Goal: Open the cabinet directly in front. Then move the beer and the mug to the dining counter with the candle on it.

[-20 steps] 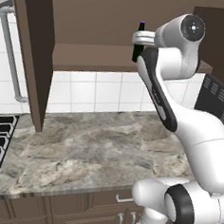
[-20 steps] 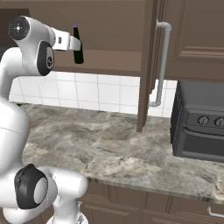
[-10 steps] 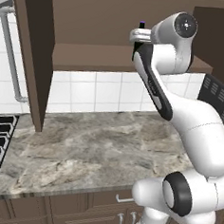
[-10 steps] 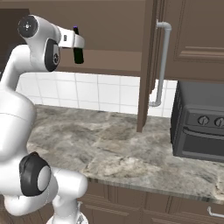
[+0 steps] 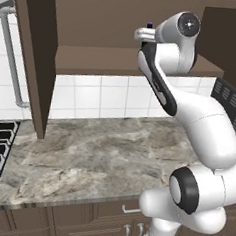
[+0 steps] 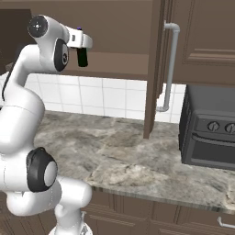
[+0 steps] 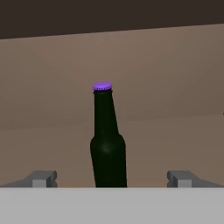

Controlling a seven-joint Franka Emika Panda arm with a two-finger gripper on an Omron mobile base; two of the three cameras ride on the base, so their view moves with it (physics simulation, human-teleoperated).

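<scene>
beer [image 7: 107, 148]: slim dark glass, purple cap, upright | claw [image 7: 112, 178]: spread wide, astride | cabinet [image 5: 34, 58]: brown wood

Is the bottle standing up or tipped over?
Standing up. In the hand view the bottle rises straight from the cupboard shelf, its purple cap on top.

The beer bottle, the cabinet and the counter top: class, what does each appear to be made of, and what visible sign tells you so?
Beer bottle: looks like dark green-black glass, glossy, with a soft highlight on its shoulder; purple crimped cap, probably metal.
Cabinet: seems to be dark brown wood, matt; the grain is not clear.
Counter top: looks like grey-brown stone, with pale veins running through it.
</scene>
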